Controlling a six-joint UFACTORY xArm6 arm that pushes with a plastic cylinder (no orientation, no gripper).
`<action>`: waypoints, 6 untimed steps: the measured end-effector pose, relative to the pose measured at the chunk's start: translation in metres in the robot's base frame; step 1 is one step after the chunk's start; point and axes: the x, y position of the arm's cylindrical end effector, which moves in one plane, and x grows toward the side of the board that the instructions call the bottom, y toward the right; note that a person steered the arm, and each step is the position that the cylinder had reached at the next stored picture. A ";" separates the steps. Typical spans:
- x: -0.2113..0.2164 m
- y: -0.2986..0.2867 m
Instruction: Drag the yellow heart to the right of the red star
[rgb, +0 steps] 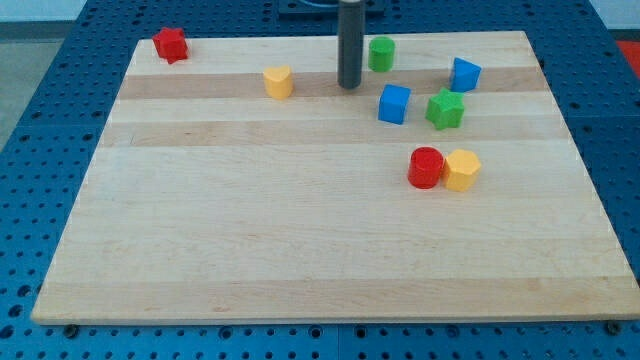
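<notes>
Near the view's top, left of centre, the yellow heart (278, 82) sits on the wooden desk (300, 230), well apart from the red star (171, 45) at the top-left corner. It looks small, rigid and light, so it should slide easily but could spin if hit off-centre; push its right face squarely. My tip (349, 86) rests right of the heart, not touching. No jaws here, just a bare rod holding nothing. The rod's upper end is cut off at the frame's top. The green block (381, 53) beside the rod is a cylinder.
</notes>
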 end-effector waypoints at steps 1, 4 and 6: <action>0.039 -0.039; -0.053 -0.074; -0.063 -0.071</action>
